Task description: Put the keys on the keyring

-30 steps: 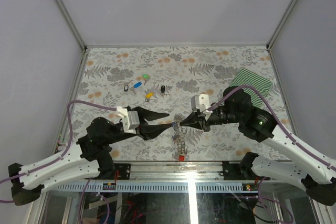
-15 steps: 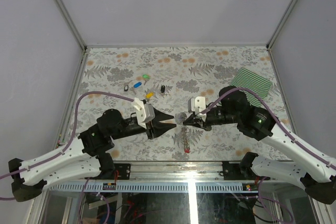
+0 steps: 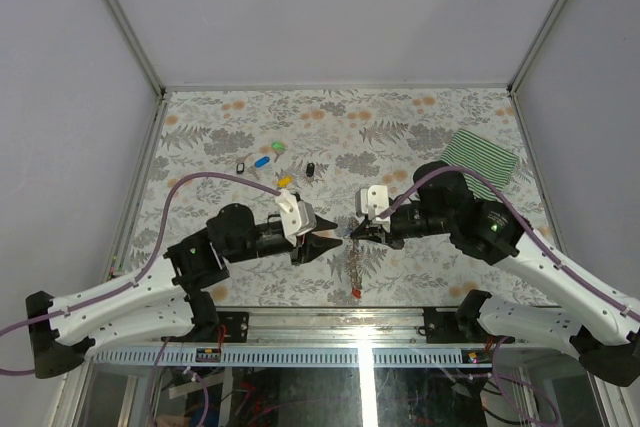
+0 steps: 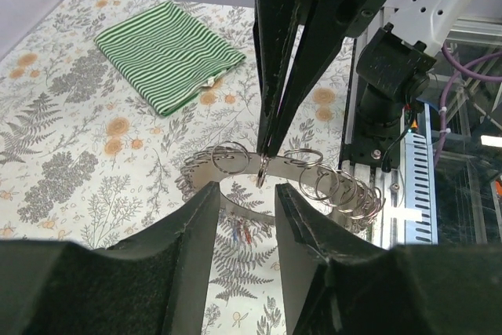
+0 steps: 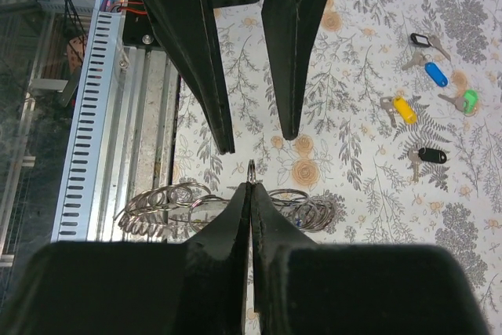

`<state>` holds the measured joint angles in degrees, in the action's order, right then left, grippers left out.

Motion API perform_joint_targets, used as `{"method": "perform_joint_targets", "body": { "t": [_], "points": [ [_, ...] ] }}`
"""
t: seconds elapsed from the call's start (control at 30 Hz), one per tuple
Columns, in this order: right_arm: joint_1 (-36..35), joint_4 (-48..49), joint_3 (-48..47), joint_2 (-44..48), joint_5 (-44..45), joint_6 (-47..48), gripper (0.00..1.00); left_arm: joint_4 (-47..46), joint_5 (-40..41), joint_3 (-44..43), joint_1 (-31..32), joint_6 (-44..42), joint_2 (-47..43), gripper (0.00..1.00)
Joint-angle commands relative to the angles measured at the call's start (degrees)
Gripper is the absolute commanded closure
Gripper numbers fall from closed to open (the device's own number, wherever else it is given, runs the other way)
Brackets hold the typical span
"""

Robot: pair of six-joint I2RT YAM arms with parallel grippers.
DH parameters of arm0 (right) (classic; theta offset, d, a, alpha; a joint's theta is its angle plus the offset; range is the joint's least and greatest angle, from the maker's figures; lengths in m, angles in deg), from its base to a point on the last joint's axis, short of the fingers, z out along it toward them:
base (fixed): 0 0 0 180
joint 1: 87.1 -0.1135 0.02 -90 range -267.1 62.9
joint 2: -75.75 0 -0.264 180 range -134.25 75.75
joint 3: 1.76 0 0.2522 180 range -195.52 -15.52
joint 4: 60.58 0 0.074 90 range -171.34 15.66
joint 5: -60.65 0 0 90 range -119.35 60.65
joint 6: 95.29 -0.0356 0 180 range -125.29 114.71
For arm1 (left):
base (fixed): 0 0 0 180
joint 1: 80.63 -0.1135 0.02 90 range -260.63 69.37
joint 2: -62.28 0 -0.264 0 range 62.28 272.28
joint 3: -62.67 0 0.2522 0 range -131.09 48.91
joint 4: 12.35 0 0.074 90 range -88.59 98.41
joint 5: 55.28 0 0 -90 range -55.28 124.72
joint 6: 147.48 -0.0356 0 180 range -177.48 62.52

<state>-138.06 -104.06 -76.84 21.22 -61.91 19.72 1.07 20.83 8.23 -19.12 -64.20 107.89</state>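
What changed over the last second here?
The left arm swung in toward the middle, bringing its open left gripper close to the keyring. The right gripper stayed shut on the keyring, drifting only slightly. The loose keys and striped cloth did not move.

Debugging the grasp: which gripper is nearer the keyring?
Right. The right gripper is shut on a small loop on the keyring; the left gripper is open, facing it close by.

Robot lab cell (white framed walls)
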Motion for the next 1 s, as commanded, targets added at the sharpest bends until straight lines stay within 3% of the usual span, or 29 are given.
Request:
{"method": "perform_joint_targets", "body": {
  "t": [0.0, 0.43, 0.97],
  "points": [
    [-0.38, 1.54, -3.91, -0.61, -1.55, 1.33, 1.00, -2.11, 0.04, -1.58, 0.34, 0.00, 1.41, 0.65],
    [-0.39, 0.97, -4.95, -2.27, -3.12, 1.49, 1.00, -2.78, -2.02, -2.54, 0.31, -1.90, 3.77, 0.69],
    [-0.35, 1.65, -4.96, -2.54, -3.65, 1.08, 1.00, 1.12, -6.93, -4.58, 0.33, -5.21, 5.70, 0.85]
  ]
}}
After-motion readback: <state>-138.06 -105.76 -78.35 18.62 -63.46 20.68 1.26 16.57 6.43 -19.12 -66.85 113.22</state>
